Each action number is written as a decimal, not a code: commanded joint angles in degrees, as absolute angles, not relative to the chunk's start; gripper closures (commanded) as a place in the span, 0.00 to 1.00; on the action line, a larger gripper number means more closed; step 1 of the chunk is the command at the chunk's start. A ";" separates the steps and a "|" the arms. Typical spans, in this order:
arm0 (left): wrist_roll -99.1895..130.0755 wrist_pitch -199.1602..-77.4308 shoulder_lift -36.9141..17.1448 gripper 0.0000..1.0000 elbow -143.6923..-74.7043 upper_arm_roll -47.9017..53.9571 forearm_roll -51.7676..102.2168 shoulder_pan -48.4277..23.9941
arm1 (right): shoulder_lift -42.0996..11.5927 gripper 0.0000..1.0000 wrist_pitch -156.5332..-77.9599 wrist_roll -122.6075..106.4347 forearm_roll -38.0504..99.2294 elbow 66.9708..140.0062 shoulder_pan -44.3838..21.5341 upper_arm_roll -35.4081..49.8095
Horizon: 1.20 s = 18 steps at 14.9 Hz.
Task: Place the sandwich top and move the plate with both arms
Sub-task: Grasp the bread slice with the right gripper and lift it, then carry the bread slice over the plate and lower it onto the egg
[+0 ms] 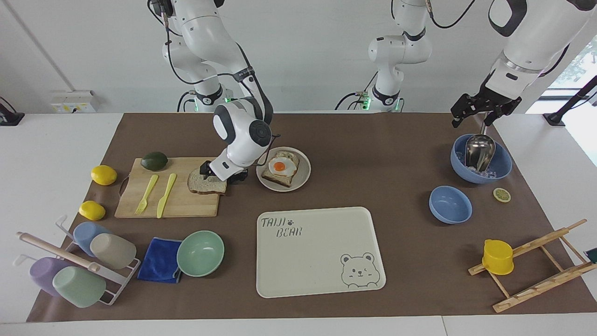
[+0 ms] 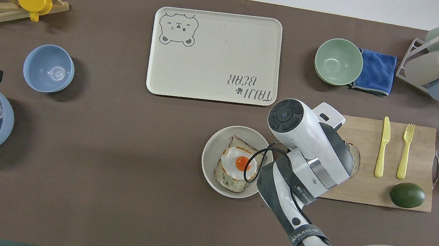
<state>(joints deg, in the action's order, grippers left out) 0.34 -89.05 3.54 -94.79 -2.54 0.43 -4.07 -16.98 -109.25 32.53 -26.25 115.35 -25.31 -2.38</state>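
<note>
Cups in a wire rack (image 1: 112,284) at the right arm's end of the desk (image 1: 373,154). Two lemons (image 1: 103,175) just beside a board (image 1: 186,205). On the board: avocado (image 1: 154,161) at the corner nearest the robots, fork (image 1: 147,193) and knife (image 1: 166,193) side by side, bread (image 1: 205,185) flat at the end toward the plate, one corner just over the board's edge. Right gripper (image 1: 223,176) low on the bread's nearer edge, fingers spread, one on each side of the slice, nothing lifted. Seen from overhead, most of the slice hidden under the right arm's wrist. Farther from the robots than the board, blue cloth (image 1: 158,266) touching a green bowl (image 1: 200,253).

Plate (image 1: 305,170) just beside the board, apart from it, carrying egg toast (image 1: 280,170). Bear tray (image 1: 317,252) farther from the robots than the plate, close to it but not touching.

Toward the left arm's end, small blue bowl (image 1: 450,204), then a big blue bowl (image 1: 503,165) with ice and a metal scoop (image 1: 479,151). Left gripper (image 1: 480,112) up in the air by that bowl, fingers spread and holding nothing, arm waiting. Lemon slice (image 1: 502,194) on the desk beside the big bowl. Yellow cup (image 1: 497,256) on a wooden rack (image 1: 536,284).
</note>
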 commanded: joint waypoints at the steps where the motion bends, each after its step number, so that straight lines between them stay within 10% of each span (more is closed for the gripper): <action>1: -0.26 -88.24 3.78 0.00 -94.66 -2.64 -0.09 -4.04 | -15.38 0.16 -111.35 33.66 -26.81 118.04 -24.70 -1.93; 5: -0.26 -88.24 3.78 0.00 -94.66 -2.64 -0.09 -4.04 | -15.12 0.32 -111.62 33.31 -26.81 119.26 -24.61 -1.93; 9: -0.26 -88.33 3.78 0.00 -94.66 -2.64 -0.09 -4.04 | -14.94 0.96 -111.36 31.38 -26.81 119.44 -24.78 -1.93; 18: -0.18 -88.33 3.78 0.00 -94.66 -2.64 -0.09 -4.57 | -16.96 1.00 -88.81 30.15 -26.89 102.69 -27.15 4.30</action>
<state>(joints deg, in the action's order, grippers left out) 0.34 -89.05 3.54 -94.79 -2.50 0.43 -4.11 -15.41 -96.26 31.34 -26.34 109.34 -26.09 1.94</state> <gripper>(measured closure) 0.000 0.863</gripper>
